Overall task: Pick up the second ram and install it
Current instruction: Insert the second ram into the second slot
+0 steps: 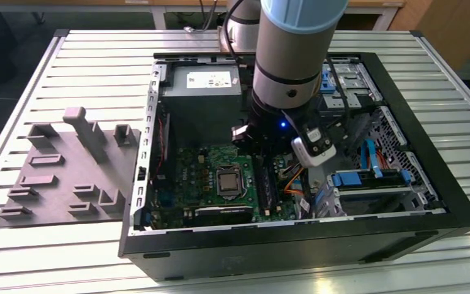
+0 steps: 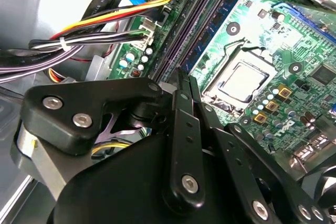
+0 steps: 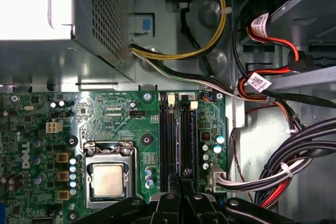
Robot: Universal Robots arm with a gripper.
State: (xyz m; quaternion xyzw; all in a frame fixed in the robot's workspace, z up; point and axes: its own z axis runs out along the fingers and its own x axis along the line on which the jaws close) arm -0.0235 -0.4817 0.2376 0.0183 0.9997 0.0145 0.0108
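Green motherboard (image 1: 218, 177) lies flat inside the open black computer case (image 1: 431, 177), which sits on the slatted metal bench (image 1: 96, 61). On the exterior view's left of the case, a grey plastic fixture block (image 1: 63, 165) with upright posts rests on the bench. The robot arm (image 1: 296, 55) reaches down into the case, just above the memory slots (image 1: 268, 184), which lie on the exterior view's right of the processor socket (image 1: 229, 182).

In both wrist views the claw (image 2: 184, 80) (image 3: 184, 174) has its fingers pressed together, the tips meeting directly over the long black slots (image 3: 176, 140). The second ram (image 2: 197, 22) sits in one of these slots, a dark strip running along the board away from the fingertips; whether the tips touch its edge cannot be told. Bundled black, yellow, orange and red cables (image 3: 283, 156) run beside the slots.
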